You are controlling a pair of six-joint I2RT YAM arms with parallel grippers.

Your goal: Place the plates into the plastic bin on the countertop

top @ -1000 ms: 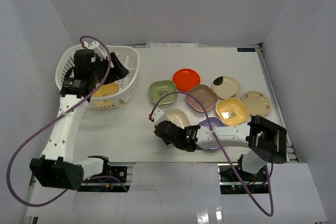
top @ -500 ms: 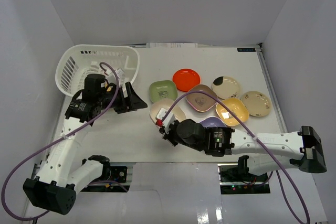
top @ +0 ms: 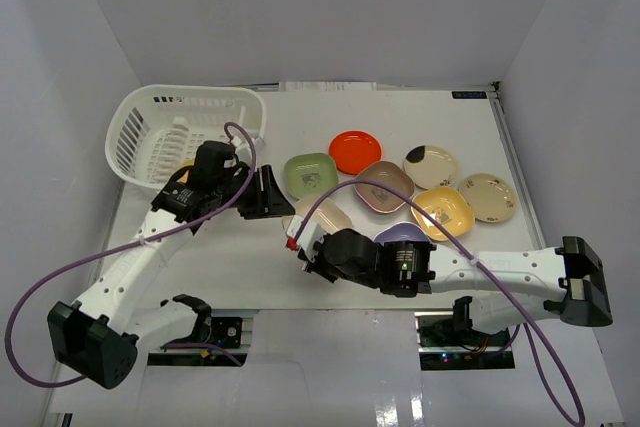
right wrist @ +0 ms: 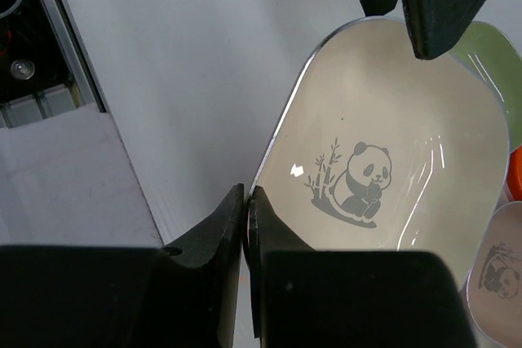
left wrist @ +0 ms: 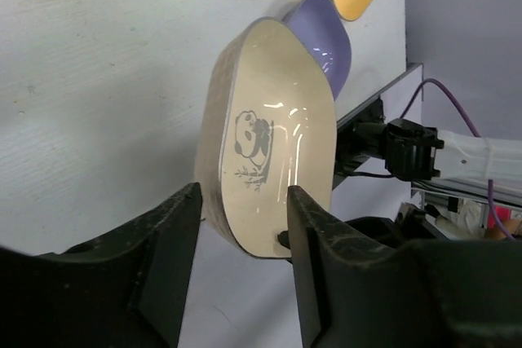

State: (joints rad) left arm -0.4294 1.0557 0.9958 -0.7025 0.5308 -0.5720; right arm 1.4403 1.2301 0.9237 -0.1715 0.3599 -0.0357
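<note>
My right gripper (top: 304, 243) (right wrist: 245, 197) is shut on the near rim of a cream panda-print plate (top: 325, 215) (right wrist: 391, 144) and holds it tilted up off the countertop (top: 450, 127). The left gripper (top: 281, 203) (left wrist: 243, 201) straddles the plate's opposite end (left wrist: 269, 144), jaws open, with a gap still showing at one finger. The other plates lie to the right: green (top: 309, 174), red (top: 354, 151), brown (top: 384, 187), yellow (top: 441, 209) and purple (top: 400, 234). The white plastic bin (top: 160, 112) stands at the back left.
Two more cream plates (top: 430, 161) (top: 486, 195) lie at the far right. A purple cable (top: 60, 277) loops beside the left arm. White walls close in the table on three sides. The table's front edge and a metal rail (right wrist: 57, 55) run close under the right gripper.
The left arm swung out of the bin and rightward to the cream plate, its jaws narrowing around it. The right gripper lifted and tilted that plate toward the left arm.
</note>
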